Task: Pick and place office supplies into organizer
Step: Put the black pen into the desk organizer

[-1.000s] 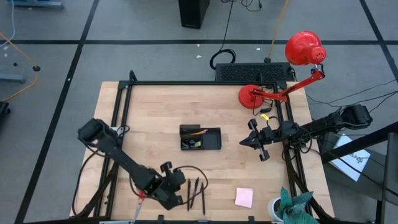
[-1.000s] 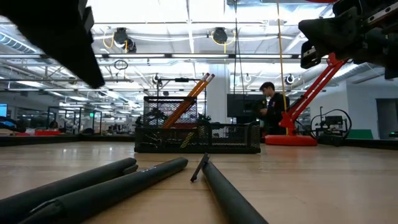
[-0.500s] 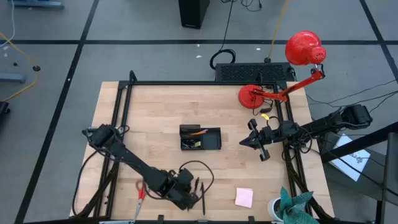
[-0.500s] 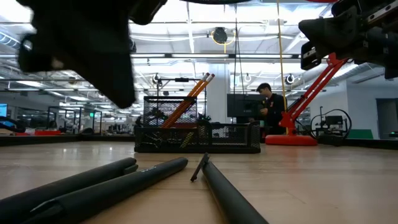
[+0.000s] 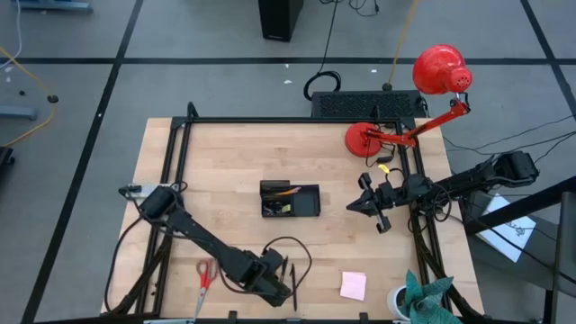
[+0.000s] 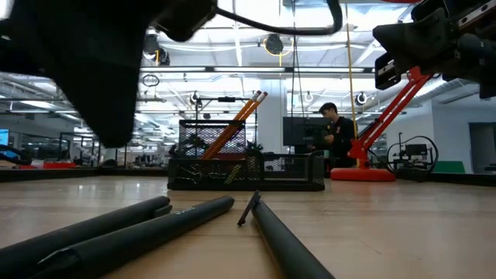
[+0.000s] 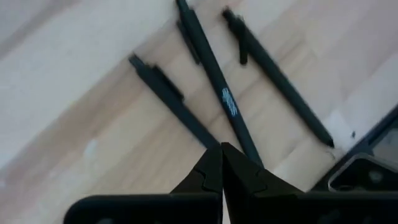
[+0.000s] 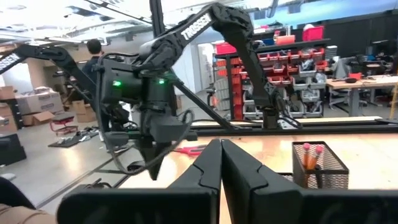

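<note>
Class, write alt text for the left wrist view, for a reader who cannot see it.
Seen from the left arm's wrist, the shut left end effector points down at three black pens lying loose side by side on the light wooden table, its tips above the left pen's lower end. A dark object shows at one corner; what it is cannot be told.

I see: grey floor w/ black tape lines point(image 5: 108, 90), bright ceiling striplights point(image 6: 232, 12), red parts-bin shelving point(image 8: 273, 65), person standing point(image 6: 335, 139).
</note>
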